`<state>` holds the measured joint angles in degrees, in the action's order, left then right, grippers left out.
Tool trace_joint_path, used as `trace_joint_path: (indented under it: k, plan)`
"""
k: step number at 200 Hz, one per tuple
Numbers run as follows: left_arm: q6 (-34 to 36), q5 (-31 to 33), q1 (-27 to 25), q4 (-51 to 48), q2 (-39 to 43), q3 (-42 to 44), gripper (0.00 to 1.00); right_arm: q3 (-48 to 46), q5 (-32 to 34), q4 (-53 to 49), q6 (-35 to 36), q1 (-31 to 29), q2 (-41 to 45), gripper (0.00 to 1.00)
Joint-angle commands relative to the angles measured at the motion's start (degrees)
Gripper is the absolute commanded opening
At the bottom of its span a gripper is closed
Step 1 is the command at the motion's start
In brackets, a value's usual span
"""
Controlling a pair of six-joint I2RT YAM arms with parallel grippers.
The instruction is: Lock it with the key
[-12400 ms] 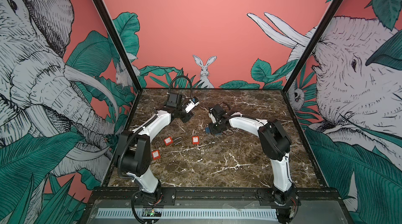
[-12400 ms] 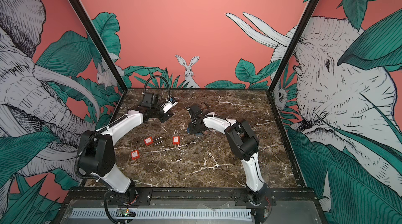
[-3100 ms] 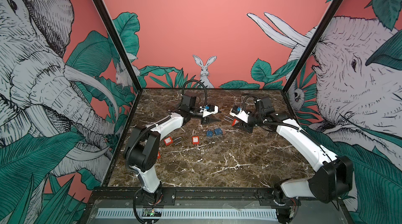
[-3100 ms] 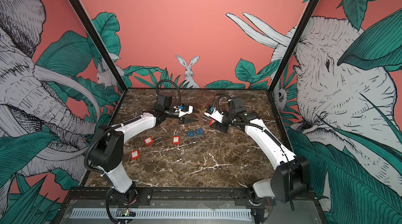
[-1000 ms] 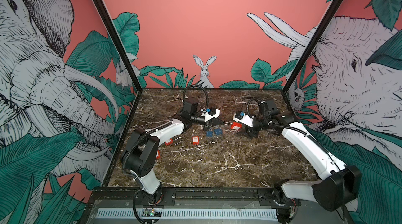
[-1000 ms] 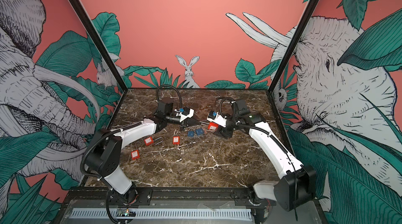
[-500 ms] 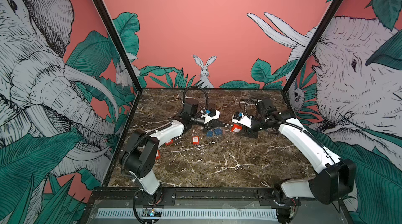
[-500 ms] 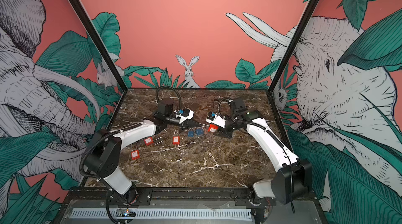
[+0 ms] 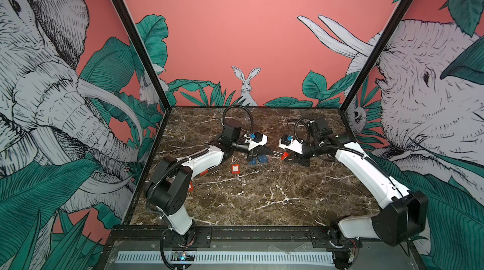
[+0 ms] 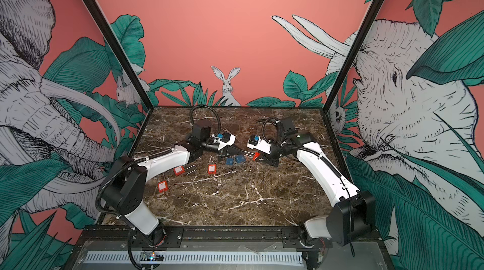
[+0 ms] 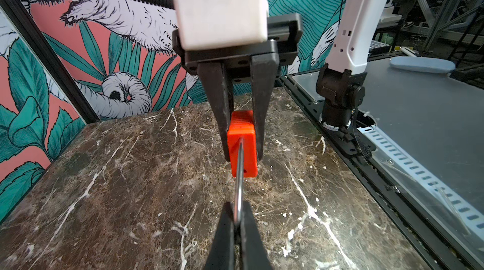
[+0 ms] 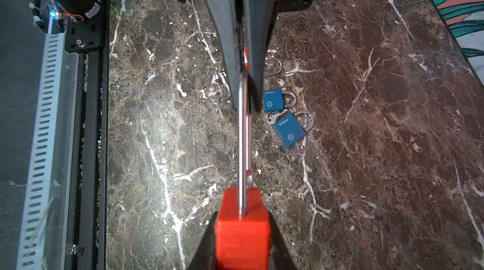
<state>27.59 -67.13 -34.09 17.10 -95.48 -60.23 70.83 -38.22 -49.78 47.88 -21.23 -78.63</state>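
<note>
Left gripper [image 11: 237, 226] is pinched tight on the thin steel shackle [image 11: 239, 179] of a red plastic-bodied padlock [image 12: 242, 229], which hangs between the two arms, and the right gripper [image 9: 286, 155] facing it is clamped on that lock's body. On the brown white-veined marble tabletop [image 10: 235, 203], three loose red padlocks [image 10: 179, 170] lie toward the left, and two blue padlocks [image 12: 288, 130] lie near where the grippers meet, with a small silver key [image 12: 275, 117] between them. Jungle-mural walls with grey elephants [image 9: 52, 85] close in both sides, and a white rabbit [image 9: 246, 82] is painted on the salmon back wall.
</note>
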Motion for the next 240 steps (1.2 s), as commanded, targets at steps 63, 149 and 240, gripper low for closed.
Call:
trace_joint_path:
  k: [63, 149, 240]
  plan:
    - [-0.89, -1.93, -2.78, -0.91, 0.06, -0.93, 0.0, -6.02, -0.81, 16.12, -0.11, -0.56, 4.28, 0.12]
    - [-1.7, -0.9, -4.38, -0.56, -1.69, -2.17, 0.0, -7.0, 0.44, 21.04, -0.24, -2.1, 5.65, 0.13]
    - [-12.08, 2.05, -4.9, 17.09, -5.43, 0.25, 0.0, 1.91, -2.34, 9.36, -2.52, -1.71, -0.04, 0.23]
